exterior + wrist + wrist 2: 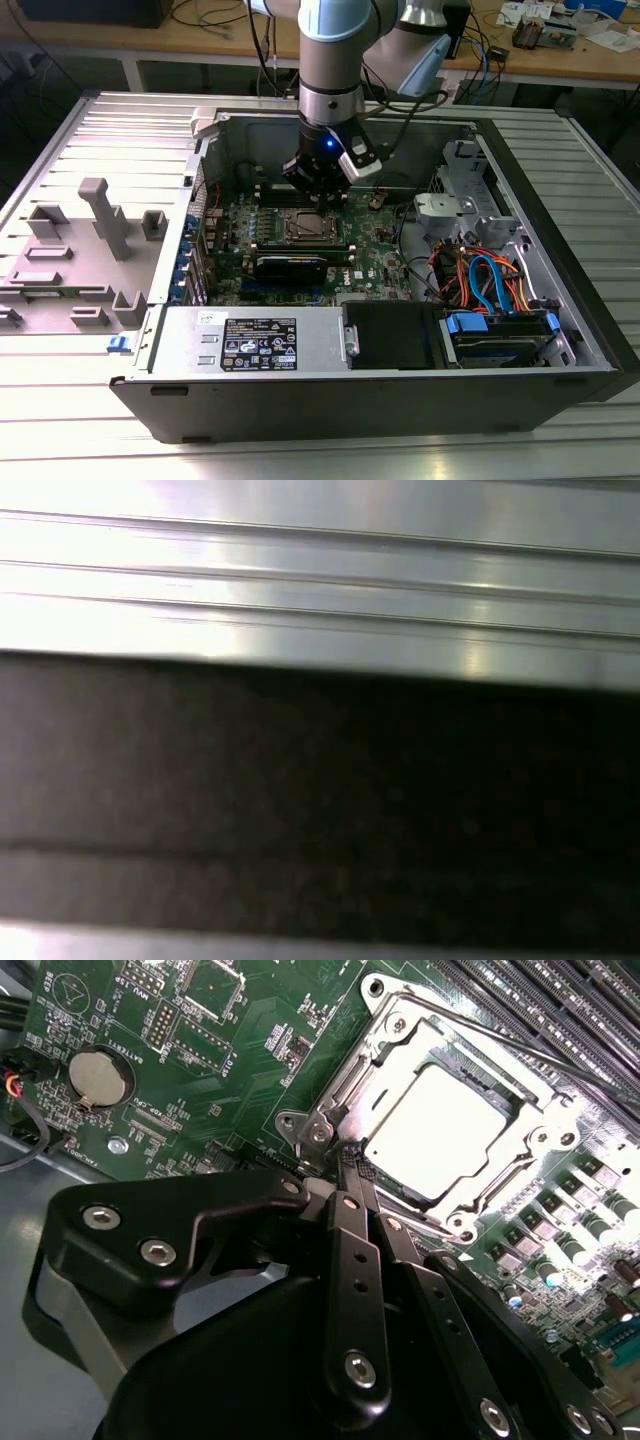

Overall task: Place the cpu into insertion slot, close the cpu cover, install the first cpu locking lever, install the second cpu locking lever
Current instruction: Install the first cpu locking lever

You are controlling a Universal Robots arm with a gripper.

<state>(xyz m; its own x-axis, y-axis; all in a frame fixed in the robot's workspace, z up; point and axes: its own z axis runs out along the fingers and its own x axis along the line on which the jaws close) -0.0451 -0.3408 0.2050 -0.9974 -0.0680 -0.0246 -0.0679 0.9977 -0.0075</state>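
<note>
The cpu (440,1130) shows its silver top inside the insertion slot (308,228) on the green motherboard. The cpu cover (545,1120), a silvery frame, lies flat down around the chip. A thin wire locking lever (500,1045) runs along the socket's side next to the memory slots. My gripper (350,1165) hangs over the socket inside the open computer case, also seen in the exterior view as the gripper (318,190). Its black fingers (352,1230) are pressed together, and their tips sit at the socket's corner by a small lever end. I cannot tell whether they pinch it.
Long black memory slots (540,1000) and a coin battery (100,1078) flank the socket. A black graphics card (290,266), a power supply (250,340) and a drive bay with blue and orange cables (490,285) fill the case. A grey fixture (100,230) lies on the exterior view's left.
</note>
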